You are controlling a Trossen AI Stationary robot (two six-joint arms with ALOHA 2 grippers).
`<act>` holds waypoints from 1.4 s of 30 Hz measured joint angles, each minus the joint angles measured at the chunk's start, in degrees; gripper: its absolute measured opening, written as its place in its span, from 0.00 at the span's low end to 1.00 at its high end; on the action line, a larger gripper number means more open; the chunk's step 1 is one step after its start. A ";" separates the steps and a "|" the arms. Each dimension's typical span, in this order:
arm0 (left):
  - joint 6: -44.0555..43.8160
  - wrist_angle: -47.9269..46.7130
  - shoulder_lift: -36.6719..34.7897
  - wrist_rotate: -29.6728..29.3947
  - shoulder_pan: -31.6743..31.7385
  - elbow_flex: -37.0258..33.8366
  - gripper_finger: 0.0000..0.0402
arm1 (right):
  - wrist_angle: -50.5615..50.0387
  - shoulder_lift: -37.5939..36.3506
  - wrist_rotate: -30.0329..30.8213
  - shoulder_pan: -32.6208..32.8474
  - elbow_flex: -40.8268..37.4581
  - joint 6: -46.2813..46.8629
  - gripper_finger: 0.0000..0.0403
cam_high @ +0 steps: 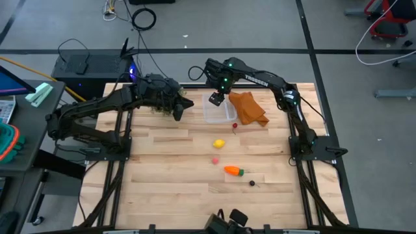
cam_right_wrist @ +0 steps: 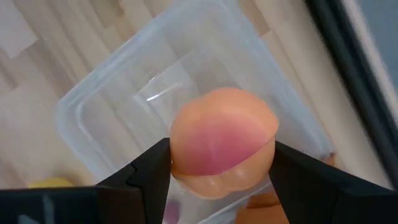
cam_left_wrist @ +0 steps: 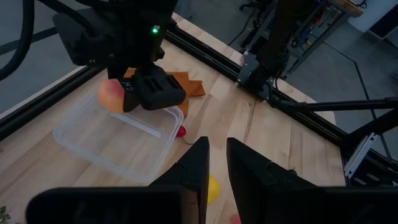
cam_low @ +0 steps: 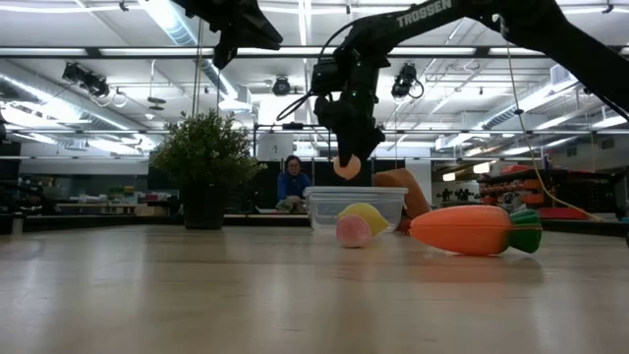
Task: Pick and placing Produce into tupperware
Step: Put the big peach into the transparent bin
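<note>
Pale wood-plank table (cam_high: pixel 169 188) fills frame centre in the high view, on a dark metal frame over grey concrete floor; low view shows an open hall with strip lights behind, one person (cam_low: pixel 291 183) seated far centre, one bushy potted plant (cam_low: pixel 204 162) left of centre. Two arms: left arm comes in from the left edge, left gripper (cam_high: pixel 177 104) over the table's upper-left by the plant, fingers (cam_left_wrist: pixel 198 163) nearly together, nothing between them. Right arm reaches from the right edge to upper centre; right gripper (cam_right_wrist: pixel 214 163) clamped on one peach-pink fruit (cam_right_wrist: pixel 221 142), rounded and creased, held just above the box (cam_high: pixel 220 109). One box: clear, rectangular, rounded corners, looks empty, upper centre. One orange cloth (cam_high: pixel 248 108) touching its right side. Loose on the table, counted: one small red piece (cam_high: pixel 234 125) just beside the box's lower-right corner, one yellow lemon (cam_high: pixel 219 143) at centre, one pink fruit (cam_high: pixel 214 160) below it, one orange carrot (cam_high: pixel 233 171) with green top, one dark berry (cam_high: pixel 252 183) lower right of the carrot.
</note>
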 joint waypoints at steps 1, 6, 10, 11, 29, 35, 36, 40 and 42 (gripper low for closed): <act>0.01 0.00 0.00 0.00 0.00 0.00 0.15 | 0.05 0.00 0.09 -0.17 0.00 -0.04 0.52; 0.01 0.00 0.00 0.00 0.01 0.00 0.14 | -0.06 0.00 -0.07 -1.23 -0.04 -0.15 0.52; 0.00 0.01 0.00 0.02 0.00 0.00 0.15 | -0.59 0.29 0.06 -1.72 -0.07 0.02 0.52; -0.01 0.00 0.00 0.02 0.00 0.00 0.15 | -0.99 0.67 0.08 -1.69 -0.09 0.05 0.52; -0.02 -0.04 -0.04 0.02 -0.04 0.00 0.15 | -0.87 6.16 1.86 -0.32 -0.31 1.54 0.52; 0.00 -0.09 -0.04 0.00 -0.04 0.00 0.16 | -0.96 7.75 2.03 0.20 -0.33 1.97 0.52; 0.02 -0.09 -0.04 0.02 -0.04 0.00 0.16 | -0.97 8.05 2.08 0.25 -0.33 1.97 0.52; 0.00 -0.15 -0.04 0.00 -0.02 0.00 0.15 | -0.90 8.77 2.42 0.23 -0.33 1.95 0.52; 0.00 -0.30 -0.04 0.01 -0.03 0.00 0.15 | -0.96 8.83 3.12 0.20 -0.33 1.93 0.52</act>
